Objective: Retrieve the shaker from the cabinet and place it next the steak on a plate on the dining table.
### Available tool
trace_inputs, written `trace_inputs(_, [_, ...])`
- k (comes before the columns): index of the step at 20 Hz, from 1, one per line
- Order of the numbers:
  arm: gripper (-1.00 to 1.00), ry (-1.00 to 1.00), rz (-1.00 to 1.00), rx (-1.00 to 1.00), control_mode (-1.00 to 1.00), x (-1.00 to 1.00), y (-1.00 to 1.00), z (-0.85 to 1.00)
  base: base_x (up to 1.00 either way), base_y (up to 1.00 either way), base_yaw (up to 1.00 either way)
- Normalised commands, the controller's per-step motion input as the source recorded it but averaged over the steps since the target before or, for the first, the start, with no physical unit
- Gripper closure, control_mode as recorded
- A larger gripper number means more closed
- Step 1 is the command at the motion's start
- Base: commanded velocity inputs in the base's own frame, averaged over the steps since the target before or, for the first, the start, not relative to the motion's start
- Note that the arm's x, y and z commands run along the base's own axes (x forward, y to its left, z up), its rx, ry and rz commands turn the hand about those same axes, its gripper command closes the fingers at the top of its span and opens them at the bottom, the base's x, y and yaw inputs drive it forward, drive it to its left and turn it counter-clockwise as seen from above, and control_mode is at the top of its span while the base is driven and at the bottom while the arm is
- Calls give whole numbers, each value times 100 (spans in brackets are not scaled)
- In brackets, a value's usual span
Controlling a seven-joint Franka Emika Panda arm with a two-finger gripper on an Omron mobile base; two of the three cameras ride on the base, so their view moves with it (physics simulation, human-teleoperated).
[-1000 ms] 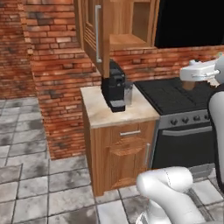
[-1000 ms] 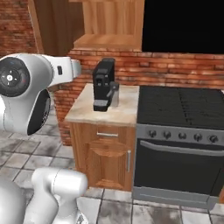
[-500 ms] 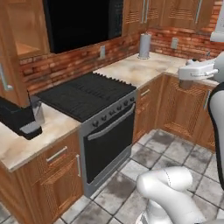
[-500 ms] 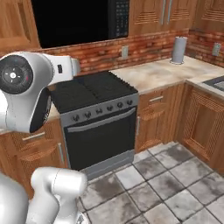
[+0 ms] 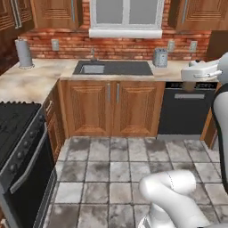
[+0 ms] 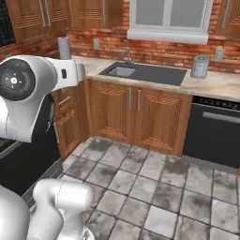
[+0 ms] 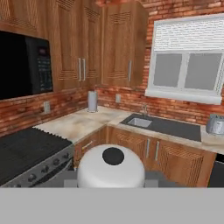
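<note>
Grip state of gripper (image 5: 192,84) unclear; open tiled floor (image 5: 120,171) before sink (image 5: 92,68) counter.

A dark rectangular sink basin (image 5: 113,68) with a grey tap is set into the beige marbled countertop (image 5: 31,82) at the upper middle of the left base view, below a white-framed window (image 5: 126,13) in the red brick wall. A grey cylindrical paper-towel roll (image 5: 23,53) stands on the counter at the upper left, and a small silver toaster (image 5: 160,57) stands just right of the sink. A black stove (image 5: 18,151) fills the lower left edge, a black dishwasher front (image 5: 185,111) sits at the middle right, and grey stone floor tiles (image 5: 111,171) spread across the lower half.
</note>
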Motion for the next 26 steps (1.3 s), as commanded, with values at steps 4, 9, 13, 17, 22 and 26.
trace_inputs(4, [100,0,0,0,100,0,0,0,0,0,-100])
trace_inputs(9, [100,0,0,0,100,0,0,0,0,0,-100])
trace_inputs(13, [100,0,0,0,100,0,0,0,0,0,-100])
trace_inputs(17, [100,0,0,0,100,0,0,0,0,0,-100])
trace_inputs(22, [100,0,0,0,100,0,0,0,0,0,-100])
trace_inputs(26, [100,0,0,0,100,0,0,0,0,0,-100])
